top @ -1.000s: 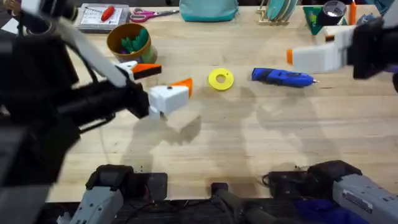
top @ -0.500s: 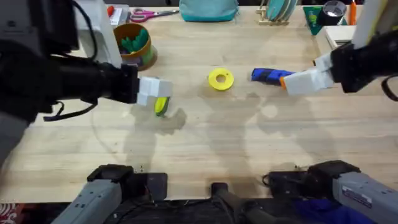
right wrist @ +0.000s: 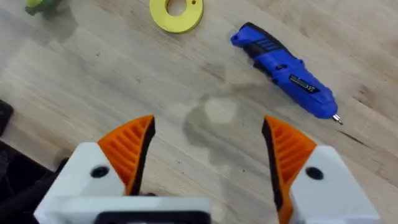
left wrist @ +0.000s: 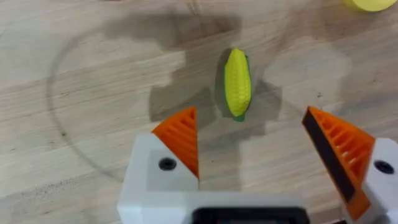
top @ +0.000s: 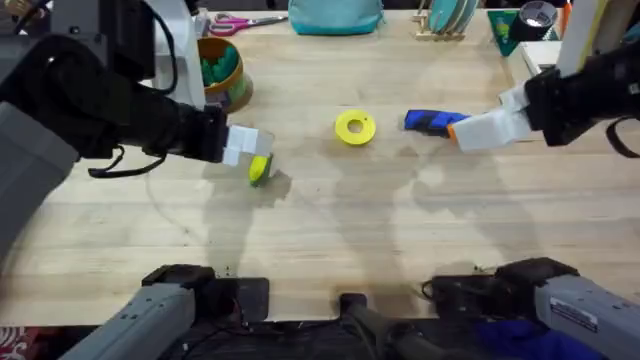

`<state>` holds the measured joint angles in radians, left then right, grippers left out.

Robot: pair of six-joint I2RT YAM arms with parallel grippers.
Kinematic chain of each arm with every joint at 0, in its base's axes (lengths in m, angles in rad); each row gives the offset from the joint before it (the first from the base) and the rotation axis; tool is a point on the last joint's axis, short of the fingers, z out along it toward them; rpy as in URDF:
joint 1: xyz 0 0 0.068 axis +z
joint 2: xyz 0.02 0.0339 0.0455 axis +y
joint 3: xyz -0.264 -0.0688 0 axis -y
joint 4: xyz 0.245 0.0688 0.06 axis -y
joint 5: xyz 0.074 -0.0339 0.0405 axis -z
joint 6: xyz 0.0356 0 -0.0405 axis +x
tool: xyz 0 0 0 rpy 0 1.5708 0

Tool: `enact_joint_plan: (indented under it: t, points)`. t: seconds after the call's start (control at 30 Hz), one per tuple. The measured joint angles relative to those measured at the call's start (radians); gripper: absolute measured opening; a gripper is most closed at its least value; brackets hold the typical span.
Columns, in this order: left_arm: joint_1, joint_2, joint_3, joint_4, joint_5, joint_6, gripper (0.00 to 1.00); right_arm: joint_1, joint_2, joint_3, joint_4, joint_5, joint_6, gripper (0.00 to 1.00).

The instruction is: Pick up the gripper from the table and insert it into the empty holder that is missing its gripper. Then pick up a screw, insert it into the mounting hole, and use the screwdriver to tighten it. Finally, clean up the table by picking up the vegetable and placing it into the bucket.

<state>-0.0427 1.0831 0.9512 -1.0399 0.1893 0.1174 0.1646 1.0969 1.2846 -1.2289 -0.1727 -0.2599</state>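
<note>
Pale wooden table (top: 340,220) seen from overhead: the left gripper (top: 250,152) hangs just over the toy corn (top: 259,171), with the yellow-brown bucket (top: 222,72) beyond it near the far edge. A yellow ring (top: 355,127) lies mid-table beside the blue screwdriver (top: 432,122), the latter partly covered by the right gripper (top: 475,130). Left wrist view: orange-tipped fingers (left wrist: 181,138) spread wide, empty, the corn (left wrist: 237,83) lying ahead between them. Right wrist view: fingers (right wrist: 129,149) wide apart, holding nothing, above bare wood near the screwdriver (right wrist: 287,70) and ring (right wrist: 176,14).

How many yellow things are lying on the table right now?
2. The vegetable lies on the wood just in front of the left claw, and the flat yellow ring sits mid-table, left of the screwdriver. Others may be hidden under the arms.
</note>
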Motion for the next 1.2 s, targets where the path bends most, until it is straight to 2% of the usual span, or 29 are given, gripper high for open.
enact_joint_plan:
  t: [0.07,0.17,0.2,0.3,0.37,0.63,0.83,1.2]
  points:
    - [-0.032,0.011,0.003,-0.010,-0.018,-0.012,0.986,0.000,0.000,0.000,0.000,0.001,-0.001,0.997]
    - [-0.114,0.044,0.013,-0.036,-0.069,-0.059,0.986,0.000,0.000,0.000,0.000,0.004,-0.003,0.997]
    - [-0.153,0.062,0.014,-0.050,-0.098,-0.092,0.985,0.000,0.000,0.000,0.001,0.004,-0.003,0.997]
    - [-0.228,0.118,0.015,-0.073,-0.156,-0.181,0.986,0.000,0.000,0.000,0.003,0.004,-0.003,0.997]
    - [-0.251,0.161,0.015,-0.061,-0.182,-0.227,0.986,0.000,0.000,0.000,0.003,0.004,-0.003,0.997]
    - [-0.258,0.309,0.015,0.024,-0.221,-0.297,0.986,0.000,0.000,0.000,0.009,0.005,-0.003,0.997]
    - [-0.258,0.398,0.015,0.085,-0.232,-0.310,0.985,0.000,0.000,0.000,0.009,0.008,-0.003,0.997]
    - [-0.258,0.512,0.015,0.132,-0.235,-0.311,0.986,0.000,0.000,0.000,0.017,0.008,-0.003,0.997]
